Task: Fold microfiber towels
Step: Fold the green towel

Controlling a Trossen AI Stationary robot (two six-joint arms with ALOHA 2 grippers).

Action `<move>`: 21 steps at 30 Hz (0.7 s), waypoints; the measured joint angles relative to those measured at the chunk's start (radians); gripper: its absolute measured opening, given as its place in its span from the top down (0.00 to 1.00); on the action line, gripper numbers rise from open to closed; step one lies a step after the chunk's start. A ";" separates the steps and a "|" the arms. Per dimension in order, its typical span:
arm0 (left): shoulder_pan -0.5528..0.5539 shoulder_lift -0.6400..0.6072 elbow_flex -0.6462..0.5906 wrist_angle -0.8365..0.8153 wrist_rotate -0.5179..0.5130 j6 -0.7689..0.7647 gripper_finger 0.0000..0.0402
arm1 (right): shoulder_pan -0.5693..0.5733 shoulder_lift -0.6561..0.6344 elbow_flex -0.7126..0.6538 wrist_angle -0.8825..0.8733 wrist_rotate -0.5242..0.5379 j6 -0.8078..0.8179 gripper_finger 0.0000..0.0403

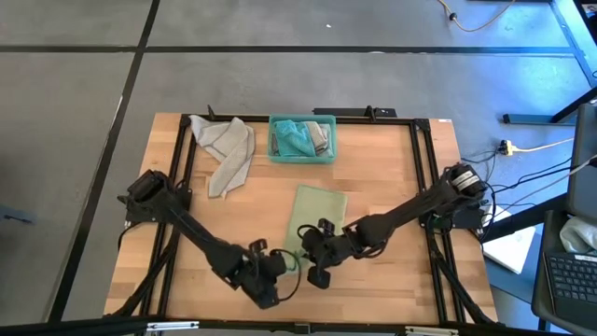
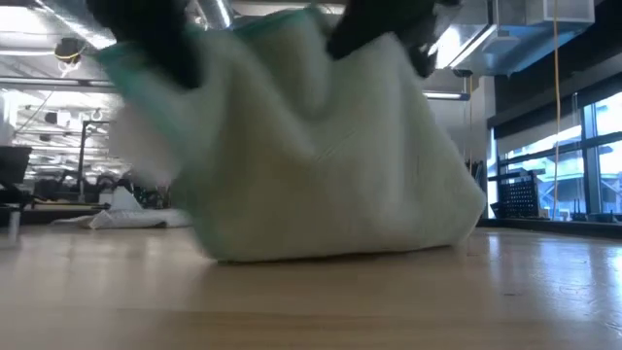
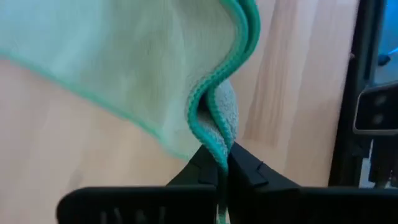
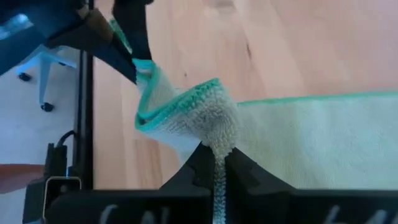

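On the wooden tabletop (image 1: 373, 177), seen from above: toward 10 o'clock, a light grey towel (image 1: 227, 149), crumpled and spread loosely near the far edge, apart from the rest. Just beside it at 12 o'clock, a teal bin (image 1: 302, 155) with teal and grey cloths bunched inside. Slightly below centre, toward 6 o'clock, a pale green towel (image 1: 318, 211) with a darker teal stitched hem, its far part flat, its near edge lifted and gathered.

At 7 o'clock, left gripper (image 3: 222, 167), jaws pressed fully together on a pinched fold of the pale green towel's hemmed edge; fabric puckered upward from the pinch, pile visibly fluffy.

At 6 o'clock, just right of it, right gripper (image 4: 219, 163), jaws likewise clamped tight on a bunched bit of the same towel's near edge, hem curled over in a loop.

From table height: pale green towel hanging as a slack, sagging sheet between the two dark grippers, lower edge touching the tabletop.
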 joint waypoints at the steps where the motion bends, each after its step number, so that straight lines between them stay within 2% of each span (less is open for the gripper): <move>1: 0.013 0.000 0.021 -0.010 -0.002 0.039 1.00 | 0.007 -0.013 0.000 -0.026 0.017 0.011 0.98; 8: 0.116 0.000 0.106 -0.062 0.007 0.299 1.00 | 0.085 -0.065 0.002 -0.201 0.055 0.201 0.96; 14: 0.223 0.000 0.115 -0.057 0.064 0.424 1.00 | 0.170 -0.080 0.000 -0.341 0.206 0.340 0.97; 21: 0.333 0.000 0.115 -0.028 0.103 0.475 1.00 | 0.156 -0.082 -0.001 -0.531 0.284 0.285 0.95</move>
